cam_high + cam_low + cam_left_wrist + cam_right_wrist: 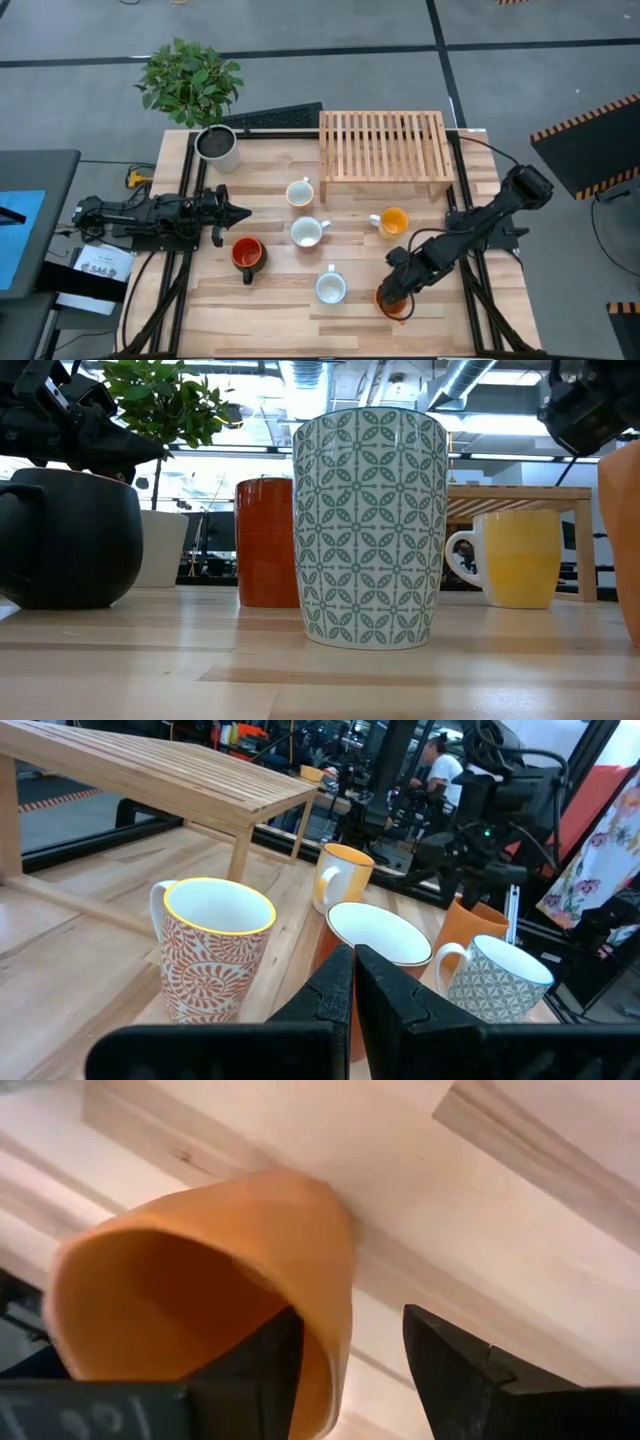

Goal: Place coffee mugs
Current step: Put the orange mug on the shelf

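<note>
Wood-plank desk (280, 290), slatted wooden rack (383, 146) at 12 o'clock. Sticker by left arm reads "SA6" (99, 268). Mugs w/ glazed ceramic: cream (299, 192), white (307, 233), patterned blue (331, 288), red (247, 254), yellow (394, 221). Right gripper (396, 293), 5 o'clock, jaws apart astride orange mug (200, 1290) rim. Left gripper (240, 211), 9 o'clock, jaws together.

Bare table (270, 320) along the front edge left of the light blue mug (331, 288), and between pot (217, 147) and cream mug (299, 192). Wooden rack (382, 145) blocks the back right. Mid-table crowded: white mug (307, 232), red mug (247, 254), yellow-orange mug (393, 221) stand near one another.
</note>
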Action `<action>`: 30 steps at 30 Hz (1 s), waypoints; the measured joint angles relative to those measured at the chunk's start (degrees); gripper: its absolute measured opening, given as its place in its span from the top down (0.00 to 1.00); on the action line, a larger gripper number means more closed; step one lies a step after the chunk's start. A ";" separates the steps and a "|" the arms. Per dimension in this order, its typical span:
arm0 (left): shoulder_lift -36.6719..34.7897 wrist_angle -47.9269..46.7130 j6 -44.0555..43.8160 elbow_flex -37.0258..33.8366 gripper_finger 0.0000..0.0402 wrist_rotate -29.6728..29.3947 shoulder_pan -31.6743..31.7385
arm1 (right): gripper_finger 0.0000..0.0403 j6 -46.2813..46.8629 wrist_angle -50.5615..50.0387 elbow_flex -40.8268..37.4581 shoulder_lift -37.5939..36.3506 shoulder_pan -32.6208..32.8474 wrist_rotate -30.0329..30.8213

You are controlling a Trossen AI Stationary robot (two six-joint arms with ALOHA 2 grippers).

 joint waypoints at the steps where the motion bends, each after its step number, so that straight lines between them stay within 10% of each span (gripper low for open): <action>1: 0.00 0.02 0.00 -0.02 1.00 0.00 -0.01 | 0.54 0.01 -0.07 0.00 0.22 -0.03 -0.01; 8: 0.00 0.02 0.00 0.00 1.00 0.00 0.01 | 0.90 -2.38 -1.14 1.31 -1.12 -0.78 -1.96; 17: 0.00 -0.01 0.00 -0.02 1.00 0.00 -0.01 | 0.89 -11.66 -5.39 17.99 -9.91 -9.14 -8.95; 30: 0.01 -0.01 0.00 0.01 1.00 0.00 -0.01 | 0.89 -33.92 -39.38 59.03 -10.35 -43.30 22.61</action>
